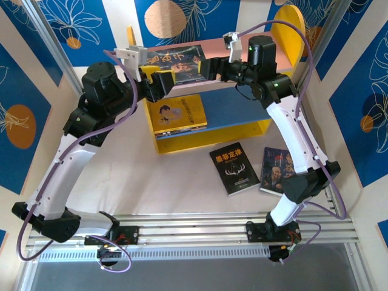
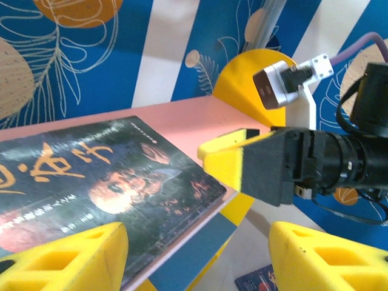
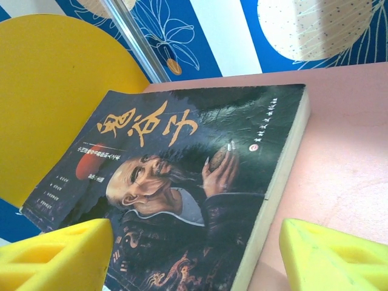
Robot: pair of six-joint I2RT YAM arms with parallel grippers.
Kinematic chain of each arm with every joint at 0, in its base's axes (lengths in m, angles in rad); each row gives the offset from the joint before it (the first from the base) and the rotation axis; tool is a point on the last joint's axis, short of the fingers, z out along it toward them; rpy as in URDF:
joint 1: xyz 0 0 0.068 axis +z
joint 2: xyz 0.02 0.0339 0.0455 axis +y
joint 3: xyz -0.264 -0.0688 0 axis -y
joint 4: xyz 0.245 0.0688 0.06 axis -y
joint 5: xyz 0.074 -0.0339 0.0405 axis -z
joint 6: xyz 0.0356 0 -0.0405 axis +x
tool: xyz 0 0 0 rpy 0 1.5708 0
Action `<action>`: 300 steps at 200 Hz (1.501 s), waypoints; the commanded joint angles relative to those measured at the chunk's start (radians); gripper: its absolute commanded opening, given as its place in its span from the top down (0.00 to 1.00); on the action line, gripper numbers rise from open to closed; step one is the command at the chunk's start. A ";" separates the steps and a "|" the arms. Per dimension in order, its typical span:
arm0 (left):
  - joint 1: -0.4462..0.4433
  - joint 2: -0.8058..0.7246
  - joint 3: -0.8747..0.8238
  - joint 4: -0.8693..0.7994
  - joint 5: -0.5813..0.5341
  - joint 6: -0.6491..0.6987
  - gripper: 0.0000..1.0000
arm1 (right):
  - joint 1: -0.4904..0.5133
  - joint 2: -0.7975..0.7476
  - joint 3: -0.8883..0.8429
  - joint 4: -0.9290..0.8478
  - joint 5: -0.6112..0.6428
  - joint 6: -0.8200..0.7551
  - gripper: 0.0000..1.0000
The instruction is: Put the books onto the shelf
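Note:
On the shelf's pink upper board [image 1: 213, 48] a dark book with a man's portrait [image 1: 173, 60] lies flat. My right gripper [image 1: 206, 66] is open just right of it, and its yellow fingers [image 3: 54, 254] straddle the book's near end [image 3: 182, 182] without clamping it. From the left, my left gripper [image 1: 160, 83] is open at the book's front corner [image 2: 109, 176], with its fingers [image 2: 66, 257] apart. A yellow book [image 1: 177, 114] lies on the blue lower board [image 1: 236, 109]. A black antlers book [image 1: 234, 168] and a second portrait book [image 1: 277, 170] lie on the table.
The shelf's rounded yellow side [image 1: 285, 36] rises behind the right wrist, and the other rounded side [image 3: 48, 79] stands beyond the book. The right gripper's finger and wrist [image 2: 267, 163] reach in close opposite my left gripper. Patterned blue walls enclose the table.

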 commanded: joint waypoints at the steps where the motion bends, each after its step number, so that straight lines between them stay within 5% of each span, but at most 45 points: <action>1: -0.029 -0.001 0.020 -0.031 -0.036 0.028 0.37 | -0.004 0.003 0.013 -0.079 -0.006 -0.016 0.27; 215: -0.046 -0.034 -0.006 -0.055 -0.092 0.053 0.37 | 0.035 -0.002 0.011 -0.051 -0.115 0.006 0.28; 300: -0.047 -0.201 -0.099 -0.169 -0.348 0.148 0.36 | -0.092 -0.173 -0.114 -0.027 -0.062 -0.035 0.27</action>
